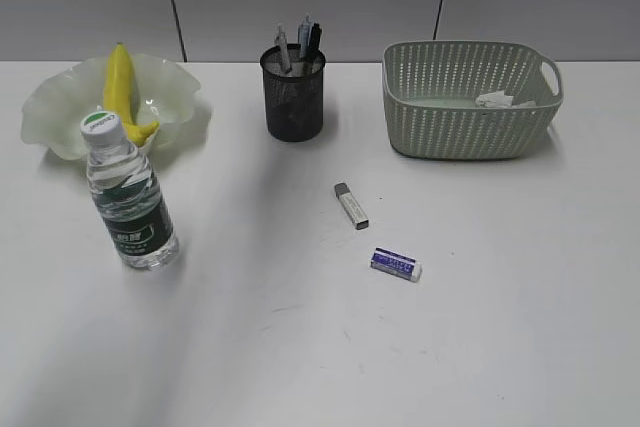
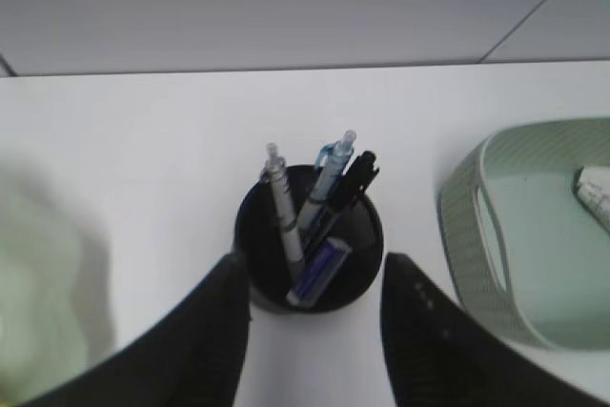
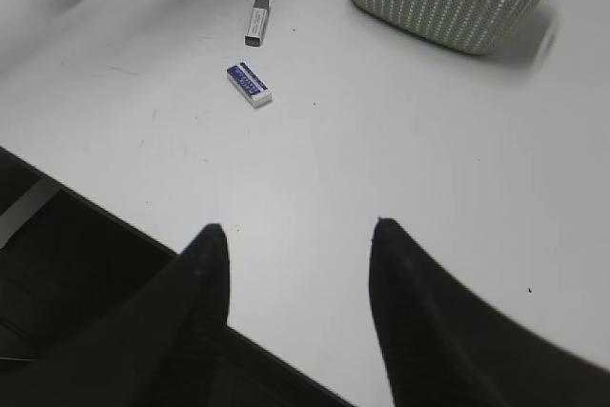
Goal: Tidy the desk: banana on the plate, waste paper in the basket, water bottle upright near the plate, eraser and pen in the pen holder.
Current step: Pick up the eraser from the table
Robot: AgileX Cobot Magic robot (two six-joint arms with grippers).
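We see a plain white counter (image 1: 300, 347) carrying everything, and we place each thing against the pen holder (image 1: 294, 93), the black mesh cup near the back edge. To its right stands the sage-green basket (image 1: 470, 117), with the waste paper (image 1: 500, 99) lying inside by its far right wall. To the holder's left sits the pale green plate (image 1: 60, 112) with its ruffled rim, and the banana (image 1: 122, 87) rests in it. In front of the plate, left of and nearer than the holder, the water bottle (image 1: 128, 197) stands upright; its dark green label carries white writing we cannot read at this size.

Several pens (image 2: 329, 178) stick up out of the holder, and the left wrist view shows a small blue-and-white block (image 2: 319, 274) leaning inside it, possibly an eraser. In front of the holder, out on the open counter, lie a grey-and-black stick-like piece (image 1: 351, 205) and, nearer still, an eraser (image 1: 396, 264) in a blue printed sleeve; the print is too small to read.

The left hand (image 2: 315, 331) hangs above and to the left of the holder, fingers spread and holding nothing. The right hand (image 3: 297, 264) hovers over the counter's near edge, well in front of the holder, fingers apart and empty.
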